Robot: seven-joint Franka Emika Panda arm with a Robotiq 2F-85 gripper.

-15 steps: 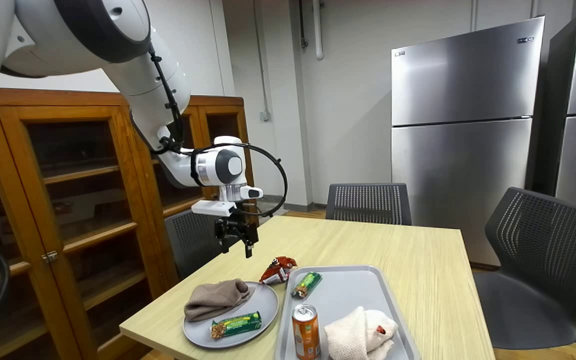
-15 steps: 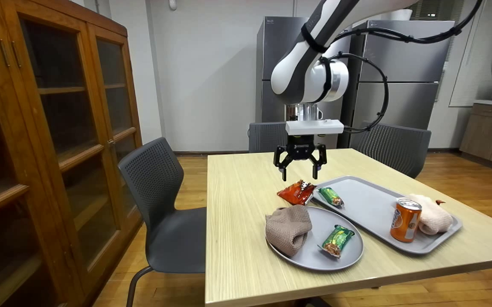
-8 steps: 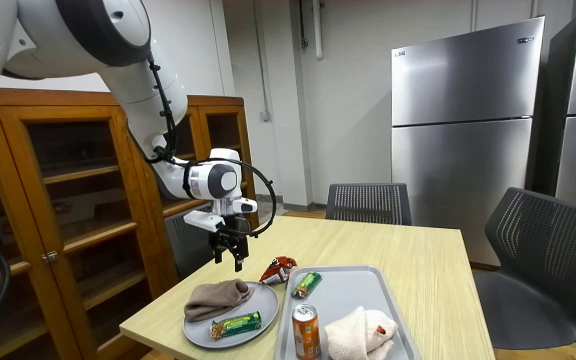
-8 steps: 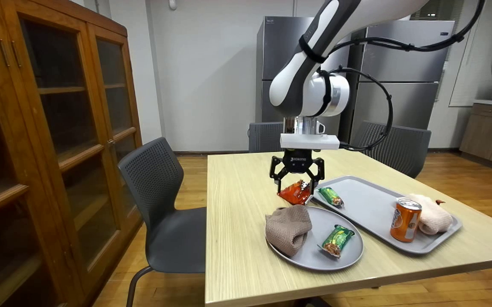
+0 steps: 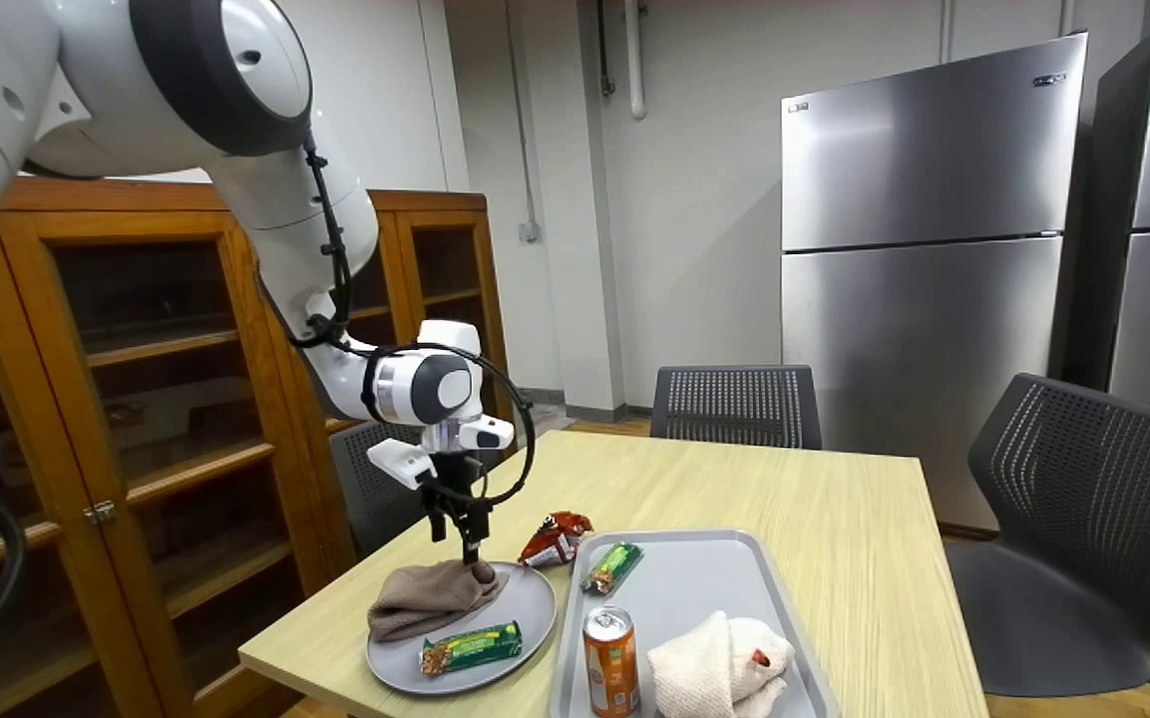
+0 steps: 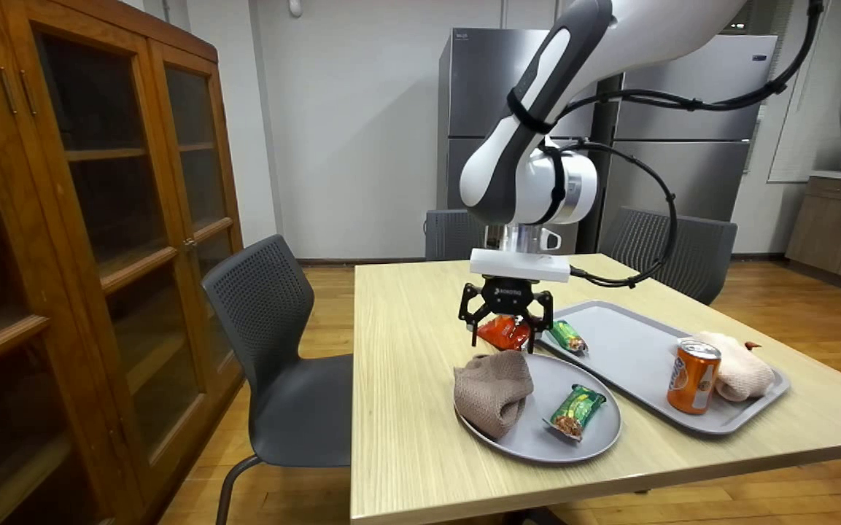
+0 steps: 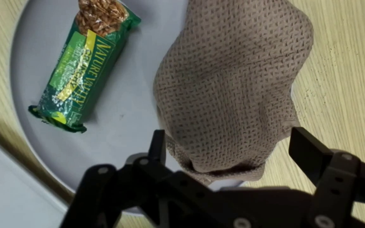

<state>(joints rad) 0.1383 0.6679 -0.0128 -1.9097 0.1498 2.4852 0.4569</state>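
My gripper is open and empty. It shows in both exterior views, just above and behind the brown cloth. In the wrist view the gripper has its fingertips spread on either side of the near end of the brown cloth. Whether they touch it I cannot tell. The bunched cloth lies on a grey round plate. A green granola bar lies beside it on the plate. A red snack bag lies on the table behind the plate, partly hidden by the gripper in that view.
A grey tray stands beside the plate. On it are another green bar, an upright orange can and a bunched white cloth with something red in it. Dark chairs stand round the table; a wooden cabinet is beside it.
My gripper has come down toward the brown cloth from well above the table, with a slight tilt. It has stayed open. The objects on the table have not moved.
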